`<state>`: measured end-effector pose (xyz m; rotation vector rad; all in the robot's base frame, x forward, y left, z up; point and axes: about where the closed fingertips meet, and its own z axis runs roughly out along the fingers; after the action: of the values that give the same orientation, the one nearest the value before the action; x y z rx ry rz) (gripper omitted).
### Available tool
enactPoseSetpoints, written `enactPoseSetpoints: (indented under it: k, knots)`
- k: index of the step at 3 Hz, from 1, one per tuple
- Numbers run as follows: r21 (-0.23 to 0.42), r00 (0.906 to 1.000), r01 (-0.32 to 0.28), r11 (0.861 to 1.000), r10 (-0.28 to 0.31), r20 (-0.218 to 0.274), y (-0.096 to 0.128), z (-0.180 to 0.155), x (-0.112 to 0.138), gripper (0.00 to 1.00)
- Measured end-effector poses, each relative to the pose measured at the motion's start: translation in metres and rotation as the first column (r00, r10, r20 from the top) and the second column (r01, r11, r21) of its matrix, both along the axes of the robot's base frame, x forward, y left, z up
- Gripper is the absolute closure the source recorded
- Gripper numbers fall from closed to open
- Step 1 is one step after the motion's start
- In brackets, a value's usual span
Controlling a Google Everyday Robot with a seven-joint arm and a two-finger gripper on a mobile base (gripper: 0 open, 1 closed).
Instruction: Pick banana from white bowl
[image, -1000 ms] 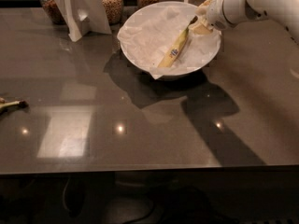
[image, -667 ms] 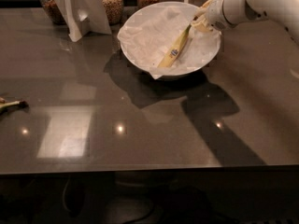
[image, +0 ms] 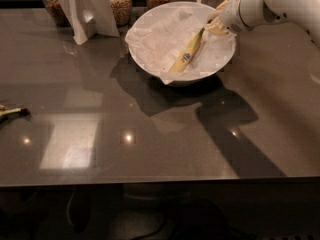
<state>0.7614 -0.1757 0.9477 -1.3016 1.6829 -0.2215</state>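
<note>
Hardly anything has shifted since the earlier view. The banana (image: 187, 56) lies on the same slant in the white bowl (image: 196, 82), and the claw (image: 216, 26) sits at the same spot over the bowl's far right rim.

The bowl stands near the far edge of the bench (image: 150, 149), right of centre, lined with crumpled paper (image: 157, 39). The banana rests on that paper. Its lower end points toward the near rim, its blue sticker is at mid-length, and its upper end runs up to the claw. The claw meets the fruit at that upper end, and it is already pinching. The white arm (image: 280, 4) reaches in from the far right corner.

I judge the banana to be light and fairly stiff along its length, with a smooth skin that could slip and flesh that would bruise under a hard squeeze. A hold near one end may let the long body swing or pivot as it rises. A grip across the width closer to the sticker would likely carry it more level. The loose paper may drag up with it.

By count:
- One white bowl.
- One banana in the bowl.
- One separate dark-tipped banana end (image: 12, 112) at the left edge, well apart from the bowl.
- Three glass jars (image: 120, 4) along the far edge.
- One folded white card (image: 87, 9) near the far left corner.
- One claw.
</note>
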Motion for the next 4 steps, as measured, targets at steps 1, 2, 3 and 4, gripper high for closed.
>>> enactPoseSetpoints:
  k: [1,2,3,4]
  knots:
    - [0.003,0.9995,-0.026,1.0,0.026,0.018,0.006,0.009,-0.008,1.0]
    - [0.008,0.9969,-0.062,0.998,0.061,0.05,0.014,0.027,-0.021,1.0]
    - [0.012,0.9902,-0.106,0.994,0.104,0.093,0.024,0.05,-0.038,1.0]
    - [0.009,0.9796,-0.149,0.989,0.146,0.138,0.032,0.074,-0.057,1.0]
